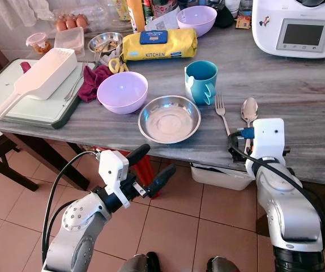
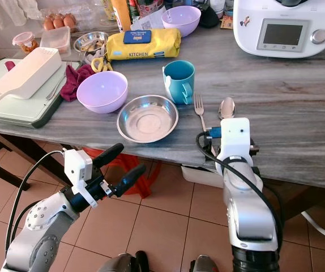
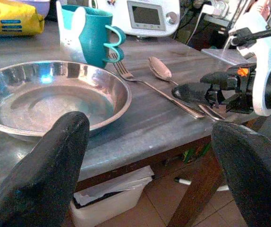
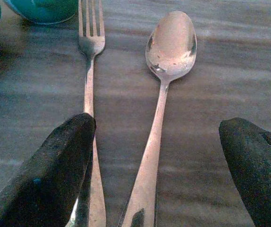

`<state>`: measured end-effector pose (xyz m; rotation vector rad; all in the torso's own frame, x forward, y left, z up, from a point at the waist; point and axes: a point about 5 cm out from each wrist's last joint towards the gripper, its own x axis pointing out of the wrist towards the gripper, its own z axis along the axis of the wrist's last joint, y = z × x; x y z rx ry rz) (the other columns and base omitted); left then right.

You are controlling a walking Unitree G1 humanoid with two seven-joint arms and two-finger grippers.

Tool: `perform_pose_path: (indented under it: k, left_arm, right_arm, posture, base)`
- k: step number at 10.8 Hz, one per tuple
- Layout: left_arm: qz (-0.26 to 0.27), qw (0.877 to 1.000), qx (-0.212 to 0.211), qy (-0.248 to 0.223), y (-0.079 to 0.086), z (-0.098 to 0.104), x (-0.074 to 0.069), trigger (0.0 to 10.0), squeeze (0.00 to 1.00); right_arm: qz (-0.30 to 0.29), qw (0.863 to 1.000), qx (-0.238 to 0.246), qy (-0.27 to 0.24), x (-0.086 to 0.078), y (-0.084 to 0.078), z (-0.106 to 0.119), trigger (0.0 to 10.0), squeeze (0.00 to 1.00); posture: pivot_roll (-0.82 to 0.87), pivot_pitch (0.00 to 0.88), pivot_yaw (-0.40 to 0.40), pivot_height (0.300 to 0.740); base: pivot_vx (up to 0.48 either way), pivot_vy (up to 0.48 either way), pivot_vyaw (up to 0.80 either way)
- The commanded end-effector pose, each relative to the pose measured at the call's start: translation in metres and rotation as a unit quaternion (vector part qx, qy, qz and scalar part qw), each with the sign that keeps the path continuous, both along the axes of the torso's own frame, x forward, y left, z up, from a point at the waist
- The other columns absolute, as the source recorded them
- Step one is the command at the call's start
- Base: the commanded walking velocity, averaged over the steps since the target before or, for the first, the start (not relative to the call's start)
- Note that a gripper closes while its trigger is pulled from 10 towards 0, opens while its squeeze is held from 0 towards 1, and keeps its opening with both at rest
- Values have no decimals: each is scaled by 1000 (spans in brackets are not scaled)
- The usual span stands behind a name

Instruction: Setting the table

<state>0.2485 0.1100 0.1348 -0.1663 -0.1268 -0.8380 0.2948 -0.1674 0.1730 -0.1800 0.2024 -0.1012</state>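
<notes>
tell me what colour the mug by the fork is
Teal mug, clearest in the left eye view.

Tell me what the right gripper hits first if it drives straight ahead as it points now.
Likely the spoon: its handle runs between the open right gripper fingers, with the fork beside one finger. Height above the table is unclear.

The steel bowl (image 1: 169,118), fork (image 4: 90,61) and spoon (image 4: 166,66) looked glossy metal — the table (image 1: 298,102) matt, grey-grained wood.

Bright, even daylight; head views sharp, wrist views softer, with glare on the steel bowl (image 3: 50,94)
</notes>
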Motion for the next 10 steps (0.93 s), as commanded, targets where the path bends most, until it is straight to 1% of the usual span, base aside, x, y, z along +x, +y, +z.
perform_pose_path:
  k: [1, 2, 3, 4, 5, 6, 7, 9, 10]
  left_arm:
    - [6, 1000, 6, 1, 3, -1, 0, 10000, 0]
    - [8, 1000, 6, 1, 2, -1, 0, 10000, 0]
    - [9, 1000, 6, 1, 2, -1, 0, 10000, 0]
    - [11, 1000, 6, 0, 2, -1, 1, 10000, 0]
    - [12, 1000, 7, -1, 2, -1, 1, 10000, 0]
    - [16, 1000, 7, -1, 2, -1, 1, 10000, 0]
    - [18, 1000, 7, -1, 3, -1, 0, 10000, 0]
    - [20, 1000, 8, -2, 4, 0, 0, 10000, 0]
    - [22, 1000, 9, -2, 5, 0, 1, 10000, 0]
  right_arm:
    - [8, 1000, -14, -22, -1, 6, 12, 10000, 1000]
    - [17, 999, -15, -34, -1, 8, 16, 10000, 937]
    - [34, 998, 18, -55, 0, 14, 20, 10000, 855]
    - [51, 996, 29, -60, 1, 20, 22, 10000, 859]
    - [65, 995, 47, -54, 2, 26, 19, 10000, 639]
    - [82, 994, 60, -51, 1, 31, 14, 10000, 616]
    - [79, 994, 64, -44, 0, 30, 10, 10000, 518]
    - [74, 993, 82, -40, -2, 26, 5, 10000, 506]
    - [69, 993, 90, -42, -6, 21, 1, 10000, 502]
  posture:
    - [-110, 162, 123, 740]
    - [-109, 164, 121, 740]
    - [-108, 164, 121, 740]
    - [-105, 164, 121, 740]
    - [-101, 164, 120, 740]
    - [-95, 164, 120, 740]
    - [-93, 166, 121, 740]
    - [-90, 170, 123, 740]
    - [-91, 172, 125, 740]
  base:
    - [0, 0, 0]
    - [0, 0, 0]
    - [0, 0, 0]
    - [0, 0, 0]
    - [0, 0, 0]
    - [0, 0, 0]
    - [0, 0, 0]
    - [0, 0, 0]
    - [0, 0, 0]
